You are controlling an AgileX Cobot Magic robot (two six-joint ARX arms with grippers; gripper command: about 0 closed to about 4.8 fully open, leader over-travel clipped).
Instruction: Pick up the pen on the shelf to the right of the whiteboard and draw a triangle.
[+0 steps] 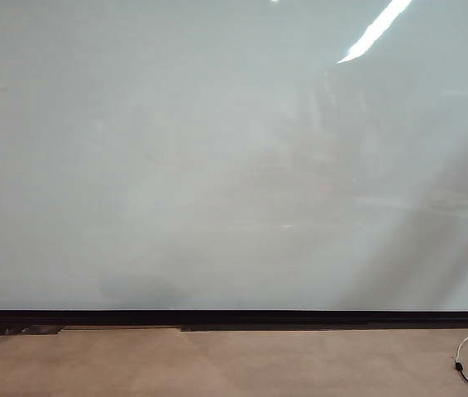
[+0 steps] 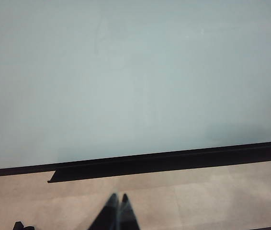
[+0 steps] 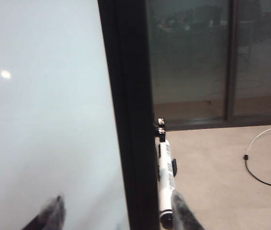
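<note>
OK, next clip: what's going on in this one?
A two-arm robot faces a large whiteboard, which carries no drawing yet. The right gripper is at the board's dark edge with its fingers spread wide, and the pen lies between them, along the frame; nothing is gripped. The left gripper hangs low in front of the board with its fingers together, holding nothing. Neither gripper shows in the exterior view. The pickup is only being approached, and the triangle is not started.

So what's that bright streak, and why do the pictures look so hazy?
Exterior view: ceiling-light glare streaks the large glossy pale grey-white whiteboard, with dim reflections. Right wrist view: the open right claw is blurred; the slim white-barrelled pen stays sharper.
</note>
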